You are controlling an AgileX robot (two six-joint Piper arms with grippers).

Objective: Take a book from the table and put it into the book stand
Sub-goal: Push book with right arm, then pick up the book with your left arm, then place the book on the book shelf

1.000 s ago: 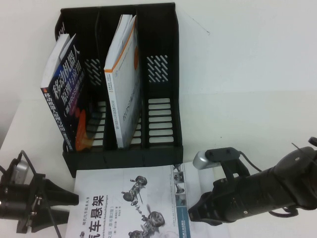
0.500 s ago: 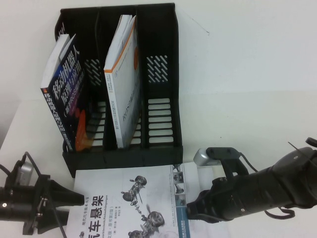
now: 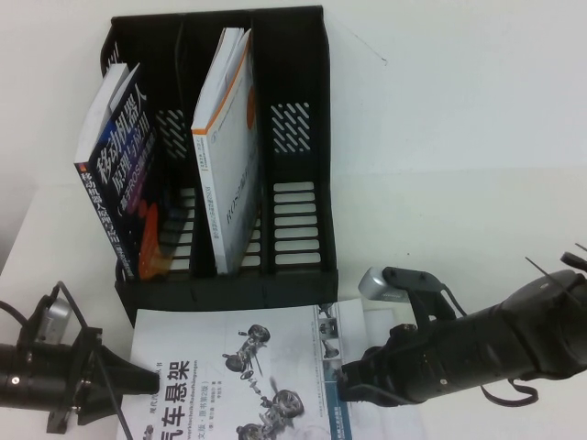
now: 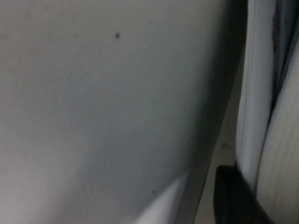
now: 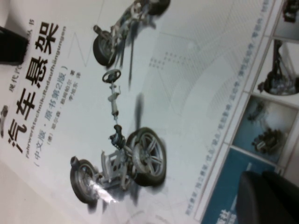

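The book (image 3: 238, 367) lies flat on another book in front of the book stand (image 3: 295, 275), its white cover with black title and axle drawing facing up (image 5: 154, 84). My left gripper (image 3: 147, 377) is at the book's left edge; the left wrist view shows the book's page edge (image 4: 261, 116) close up. My right gripper (image 3: 344, 385) is shut, its tips (image 5: 264, 198) resting on the blue strip at the cover's right edge. The stand's right compartment (image 3: 293, 156) is empty.
A dark blue book (image 3: 124, 174) leans in the stand's left compartment and a white book (image 3: 229, 156) stands in the middle one. Bare tabletop stretches to the right of the stand. The book's near part runs out of the high view.
My right gripper has slid left onto the book's right edge. My left gripper has edged right to the book's left edge and a little nearer. The book has barely shifted.
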